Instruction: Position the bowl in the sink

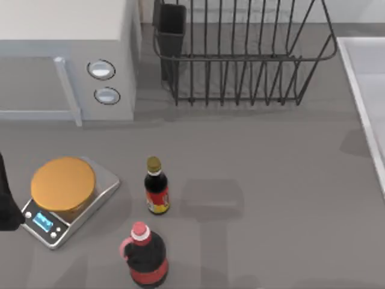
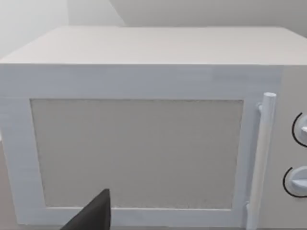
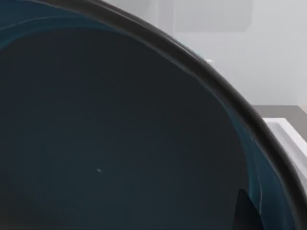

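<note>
Bowl (image 3: 120, 134): dark teal inside, close against the right wrist camera.
Sink (image 1: 368, 90): pale basin at the desk's right edge.
Right gripper: grip state cannot be told.
Left arm (image 1: 6, 198): parked at the desk's left edge.

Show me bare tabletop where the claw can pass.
Open: the grey stretch between the dish rack, the sink rim and the soy sauce bottle. Crowded: the left front, with kitchen scale, both bottles and microwave.
</note>
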Robot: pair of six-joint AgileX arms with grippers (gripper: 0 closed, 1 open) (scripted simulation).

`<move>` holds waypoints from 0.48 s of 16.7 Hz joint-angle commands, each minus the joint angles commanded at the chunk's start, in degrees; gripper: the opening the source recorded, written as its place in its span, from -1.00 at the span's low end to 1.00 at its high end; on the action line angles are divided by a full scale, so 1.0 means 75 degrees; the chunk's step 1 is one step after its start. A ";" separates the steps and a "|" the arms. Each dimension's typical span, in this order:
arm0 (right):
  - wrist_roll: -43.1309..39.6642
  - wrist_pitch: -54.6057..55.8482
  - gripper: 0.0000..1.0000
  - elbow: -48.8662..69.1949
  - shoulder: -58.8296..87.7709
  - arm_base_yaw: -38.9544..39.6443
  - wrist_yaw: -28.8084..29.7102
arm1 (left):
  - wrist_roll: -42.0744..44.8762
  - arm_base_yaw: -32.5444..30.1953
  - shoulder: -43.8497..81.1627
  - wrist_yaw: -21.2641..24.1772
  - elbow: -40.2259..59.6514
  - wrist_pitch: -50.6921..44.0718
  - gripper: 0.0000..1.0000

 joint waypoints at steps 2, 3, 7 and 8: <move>0.0000 0.0000 -0.25 0.0000 0.0000 0.0000 0.0000 | 0.0000 0.0000 0.0000 0.0000 0.0000 0.0000 1.00; 0.0000 0.0000 -0.10 0.0000 0.0000 0.0000 0.0000 | 0.0000 0.0000 0.0000 0.0000 0.0000 0.0000 1.00; 0.0000 0.0000 0.51 0.0000 0.0000 0.0000 0.0000 | 0.0000 0.0000 0.0000 0.0000 0.0000 0.0000 1.00; 0.0000 0.0000 0.66 0.0000 0.0000 0.0000 0.0000 | 0.0000 0.0000 0.0000 0.0000 0.0000 0.0000 1.00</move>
